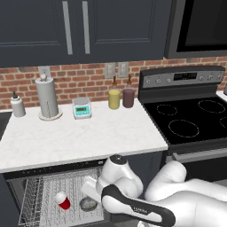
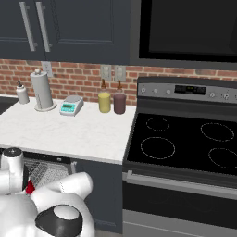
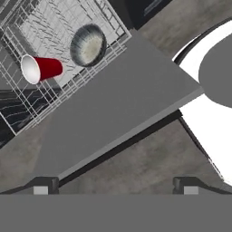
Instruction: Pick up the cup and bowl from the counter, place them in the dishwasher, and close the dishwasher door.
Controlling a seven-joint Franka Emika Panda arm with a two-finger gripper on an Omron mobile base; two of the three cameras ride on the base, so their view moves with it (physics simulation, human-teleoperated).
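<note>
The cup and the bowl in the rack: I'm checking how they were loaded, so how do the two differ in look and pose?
The cup is red with a white inside; the bowl is grey with a speckled inside. The cup is tapered and narrower; the bowl is shallow and wider. The cup lies on its side, while the bowl's mouth faces the hand camera. Both sit side by side, apart, in the dishwasher rack, with the dishwasher door still down.

Small red plastic cup with a white inside, round grey speckled metal bowl, light grey wire rack; flat dark grey dishwasher door; white marble counter with faint grey veins, red brick wall, yellow canister, dark maroon canister
</note>
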